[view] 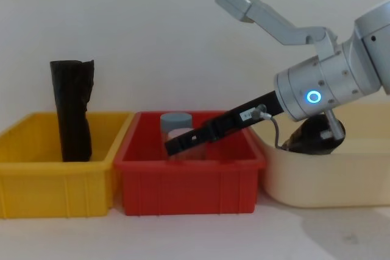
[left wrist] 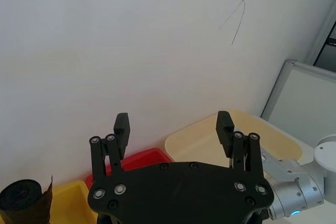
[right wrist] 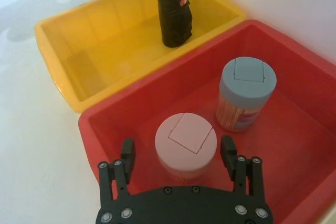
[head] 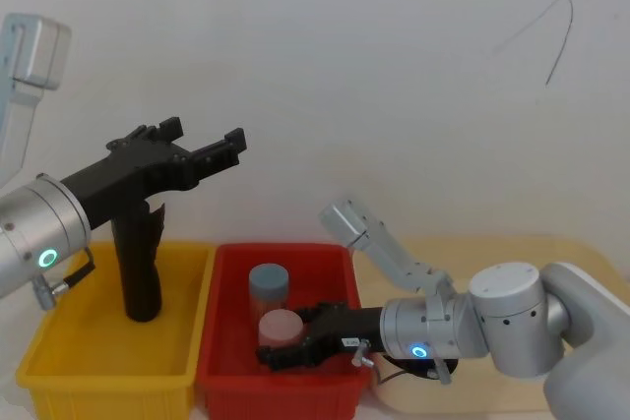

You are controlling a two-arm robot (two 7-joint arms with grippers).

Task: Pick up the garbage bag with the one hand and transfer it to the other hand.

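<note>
**Item 1, garbage bag** (view: 311,139). We take it to be the tall black roll standing in the yellow bin. The right wrist does not hide it, and we can tell that it stands upright.

**Item 2, left gripper** (head: 205,135). It is raised high over the yellow bin (head: 108,376), with its claw wide apart and empty. It is apart from the bag.

**Item 3, right gripper** (right wrist: 177,150). It is low inside the red bin (head: 276,395), near the front wall. Its claw is apart, with a finger on each side of the pink-lidded jar (right wrist: 185,140), and we see no contact with the jar. The blue-lidded jar (right wrist: 247,82) stands just beyond.

**Item 4, tall ragged roll** (head: 138,263). It stands upright in the yellow bin, directly under the left gripper. We judge it the garbage bag and the thing to lift.

**Handling note.** We judge the pick not yet begun.
- The left gripper should go down to the bag in the yellow bin.
- The right arm need not lift clear of the red bin first, either to open the path or to expose the bag.
- We would grasp the bag near one end across its width, leaving the other end free for the right claw to take.
- We would release only once that second hold is firm.
</note>
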